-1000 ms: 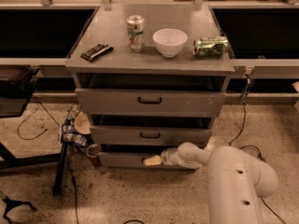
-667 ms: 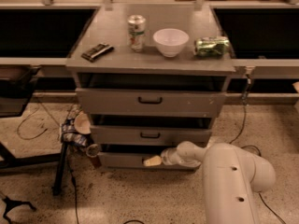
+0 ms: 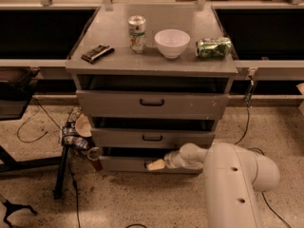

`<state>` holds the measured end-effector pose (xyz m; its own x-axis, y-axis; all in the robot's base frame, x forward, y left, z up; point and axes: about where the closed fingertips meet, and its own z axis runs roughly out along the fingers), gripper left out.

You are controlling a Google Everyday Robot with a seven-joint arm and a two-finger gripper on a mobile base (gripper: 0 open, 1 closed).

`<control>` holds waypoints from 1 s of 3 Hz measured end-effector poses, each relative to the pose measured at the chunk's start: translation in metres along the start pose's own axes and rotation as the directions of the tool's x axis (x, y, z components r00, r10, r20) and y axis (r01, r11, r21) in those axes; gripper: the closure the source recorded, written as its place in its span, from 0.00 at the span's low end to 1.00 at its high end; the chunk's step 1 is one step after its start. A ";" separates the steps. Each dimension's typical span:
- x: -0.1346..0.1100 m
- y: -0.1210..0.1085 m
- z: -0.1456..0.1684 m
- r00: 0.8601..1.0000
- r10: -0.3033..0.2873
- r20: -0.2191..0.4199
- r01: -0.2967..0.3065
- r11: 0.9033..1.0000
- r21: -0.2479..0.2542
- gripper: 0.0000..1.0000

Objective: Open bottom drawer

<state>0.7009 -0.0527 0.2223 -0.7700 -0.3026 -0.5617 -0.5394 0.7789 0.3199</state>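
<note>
Cream-tipped gripper (image 3: 156, 164), open/closed can't tell, sits at the shallow grey bottom drawer (image 3: 124, 164) front, prob. over its handle; it should pull straight out, level, w/o twisting.

Bottom drawer (image 3: 124, 164): lowest of three, plain shallow grey front, level, near floor. Gripper (image 3: 156, 165) at front centre.

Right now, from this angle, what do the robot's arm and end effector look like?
The arm is a thick, smooth, off-white tube with rounded joints and two small dark holes on its big segment. It narrows through a bulbous wrist. The end effector, down at the front of the bottom drawer, is a small cream-coloured tip. No cables or markings show on the arm.
</note>
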 end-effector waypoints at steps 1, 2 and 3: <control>0.003 0.000 -0.001 1.000 -0.005 -0.022 0.005 1.000 0.006 0.00; 0.009 0.000 -0.002 0.998 -0.013 -0.066 0.014 1.000 0.015 0.00; 0.009 0.001 -0.002 0.998 -0.014 -0.068 0.015 1.000 0.015 0.00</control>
<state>0.6930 -0.0560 0.2195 -0.7839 -0.3497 -0.5130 -0.5455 0.7826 0.3000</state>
